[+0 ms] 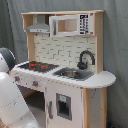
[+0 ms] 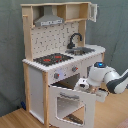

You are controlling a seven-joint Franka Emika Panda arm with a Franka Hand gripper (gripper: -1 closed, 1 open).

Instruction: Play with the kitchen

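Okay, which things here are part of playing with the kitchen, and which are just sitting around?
Part of the job:
- the kitchen
- its oven door, hanging open in the second exterior view
- the gripper, at the top edge of that door

Just there:
- grey curtain behind
- wooden floor

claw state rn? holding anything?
Claw: cannot tell if open or closed. It sits at the top edge of the kitchen's open oven door; a grasp isn't confirmable.
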